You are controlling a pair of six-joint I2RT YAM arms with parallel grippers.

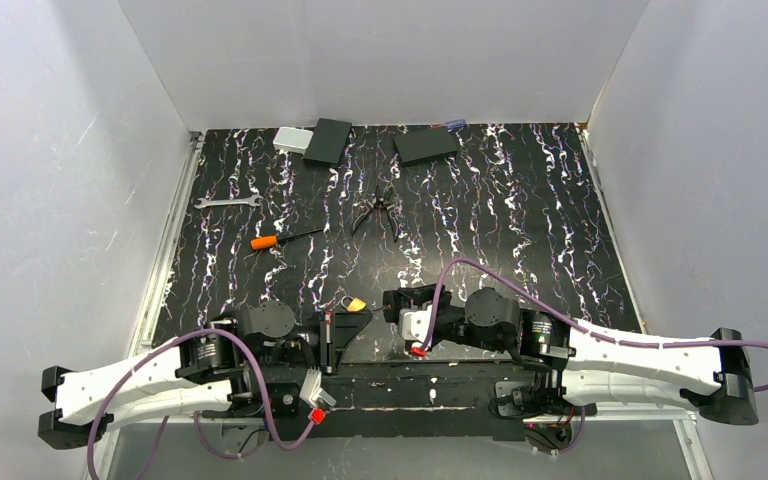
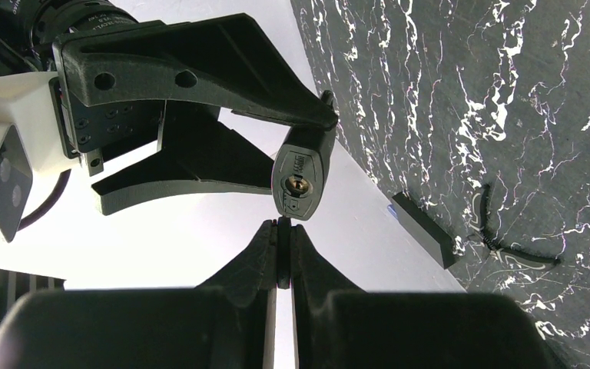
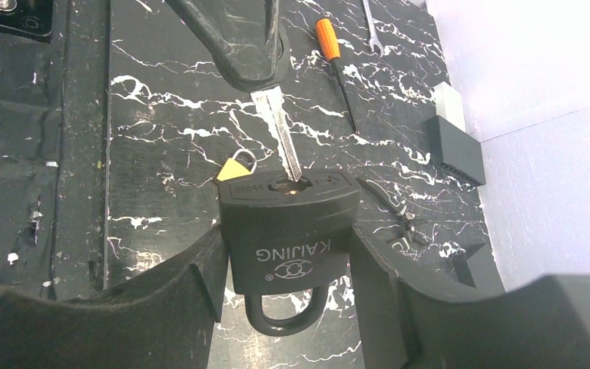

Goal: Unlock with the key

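Observation:
My right gripper (image 3: 286, 234) is shut on a black padlock (image 3: 290, 231) marked KAIJING. It holds the lock above the table, shackle toward the camera and closed. My left gripper (image 2: 283, 231) is shut on the black head of a silver key (image 3: 280, 138). The key's tip sits just short of the keyhole on the lock's underside, with all of the blade outside. In the left wrist view the padlock (image 2: 299, 173) hangs just beyond my fingertips, between the right gripper's fingers (image 2: 200, 73). In the top view the left gripper (image 1: 338, 335) and the right gripper (image 1: 392, 305) meet near the table's front.
A small yellow padlock with a silver shackle lies under the grippers. An orange-handled screwdriver (image 1: 278, 240), a wrench (image 1: 227, 202) and pliers (image 1: 375, 212) lie mid-table. Two black boxes (image 1: 328, 140) (image 1: 426, 145) and a white box (image 1: 291, 139) stand at the back wall.

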